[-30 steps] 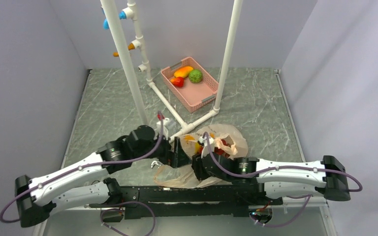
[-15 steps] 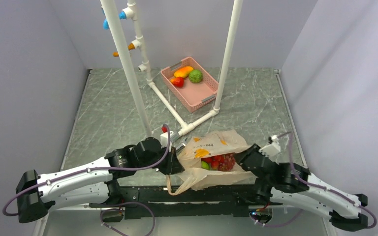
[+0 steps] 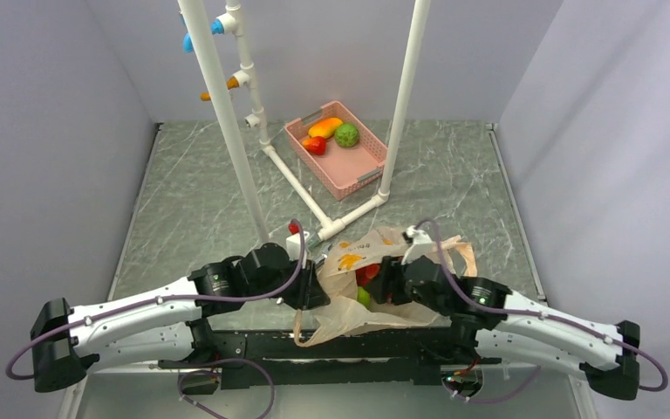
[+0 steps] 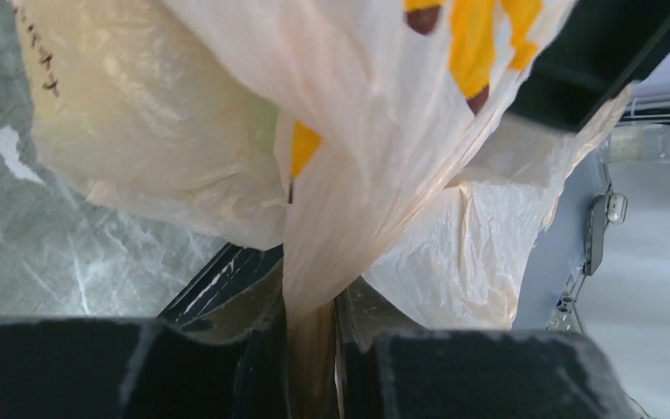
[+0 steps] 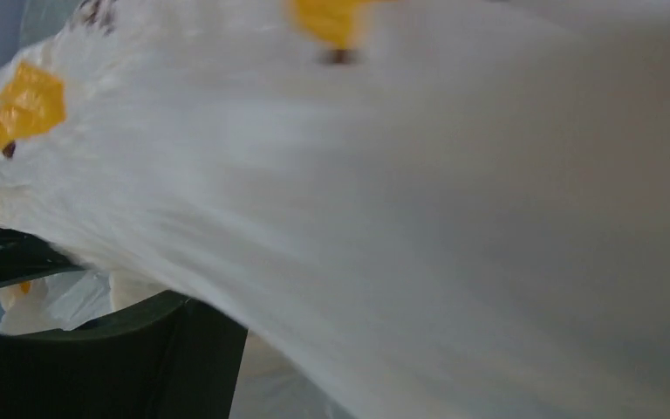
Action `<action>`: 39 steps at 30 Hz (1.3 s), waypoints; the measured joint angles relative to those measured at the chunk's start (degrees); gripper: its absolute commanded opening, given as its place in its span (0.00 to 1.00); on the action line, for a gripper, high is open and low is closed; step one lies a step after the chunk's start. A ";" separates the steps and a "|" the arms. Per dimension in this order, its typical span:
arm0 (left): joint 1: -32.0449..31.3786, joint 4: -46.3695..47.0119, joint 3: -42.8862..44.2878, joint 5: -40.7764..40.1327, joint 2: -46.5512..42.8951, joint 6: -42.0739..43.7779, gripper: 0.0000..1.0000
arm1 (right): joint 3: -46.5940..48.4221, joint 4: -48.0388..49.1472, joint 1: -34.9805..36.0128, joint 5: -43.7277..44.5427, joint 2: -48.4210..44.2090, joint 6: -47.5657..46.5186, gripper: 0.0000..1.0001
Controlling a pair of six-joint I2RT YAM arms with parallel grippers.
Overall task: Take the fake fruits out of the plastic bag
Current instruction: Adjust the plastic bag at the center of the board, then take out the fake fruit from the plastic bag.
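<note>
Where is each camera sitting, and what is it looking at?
Top camera: high behind the arms, looking down at the table, both arms, the plastic bag and the pink basket.
Left wrist camera: on the left hand, looking along its fingers, which pinch the bag.
Right wrist camera: on the right hand, close against the bag; one dark finger shows, blurry.
All three see the bag.

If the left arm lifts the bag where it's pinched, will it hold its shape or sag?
Probably sag: the bag is thin crinkled film, bunched into a narrow fold in the left gripper. It may slip too, as it looks smooth and glossy. The fruits inside would likely pull it down and roll toward the low side.
</note>
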 measured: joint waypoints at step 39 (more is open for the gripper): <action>-6.69 -8.94 23.58 -19.65 15.89 1.81 0.57 | 6.49 0.02 -23.67 -24.70 0.85 -13.40 0.74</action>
